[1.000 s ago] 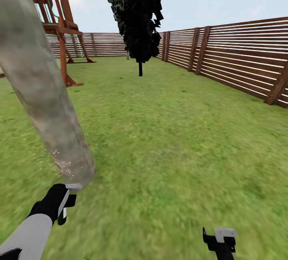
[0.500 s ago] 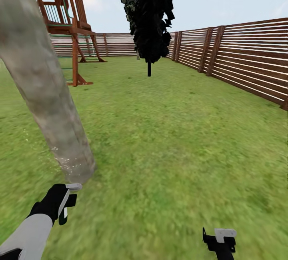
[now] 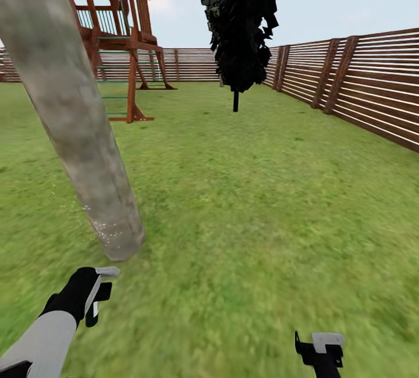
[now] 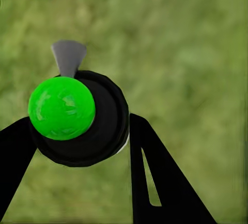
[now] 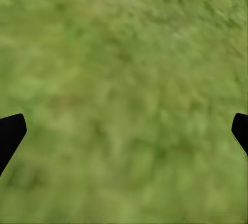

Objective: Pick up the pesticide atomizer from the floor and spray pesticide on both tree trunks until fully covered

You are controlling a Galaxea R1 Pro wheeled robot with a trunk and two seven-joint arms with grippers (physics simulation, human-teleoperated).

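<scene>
One trunk [image 3: 75, 134], one black conifer [image 3: 241, 23], one play frame [image 3: 119, 40] and one fence [image 3: 361, 87] stand on the lawn [image 3: 262, 203]. White specks [image 3: 107, 232] dot the trunk's base. The left claw [image 4: 82, 146] pinches the single atomizer [image 4: 80, 118], with the trunk just beyond at 12 o'clock. The right claw [image 5: 124, 131] hangs spread wide over grass at 5 o'clock.
</scene>
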